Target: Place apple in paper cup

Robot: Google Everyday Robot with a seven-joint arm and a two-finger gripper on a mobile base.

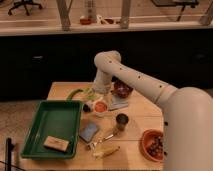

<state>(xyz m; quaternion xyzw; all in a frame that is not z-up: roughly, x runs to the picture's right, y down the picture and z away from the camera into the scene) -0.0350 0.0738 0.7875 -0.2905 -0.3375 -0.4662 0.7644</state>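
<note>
The tool (98, 98) hung at the end of the white arm (135, 80), low over the middle of the table (140, 112), just above and touching or nearly touching the paper cup (101, 107); whether it was spread or closed, and whether it had hold of anything, could not be told. Directly beneath it the apple (101, 105) showed as a red-orange disc inside the white rim of the paper cup, so it appeared to sit in the cup already, or to be at the point of release. Just right of the cup lay a pale flat thing under a dark red bowl (121, 90), and to the far left of it some green vegetables (79, 93). Nearer stood a dark metallic cup (121, 121), with a blue cloth or sponge (90, 131) to its left, a fork-like utensil (101, 140) and a yellow corn-like item (106, 150) nearer still. An orange bowl with dark contents (153, 144) sat at the near right, and a green tray (50, 127) holding a brown block (56, 143) filled the left side. The placing step looked to be at its end; the next move would probably call for lifting straight up so the cup was not tipped.
</note>
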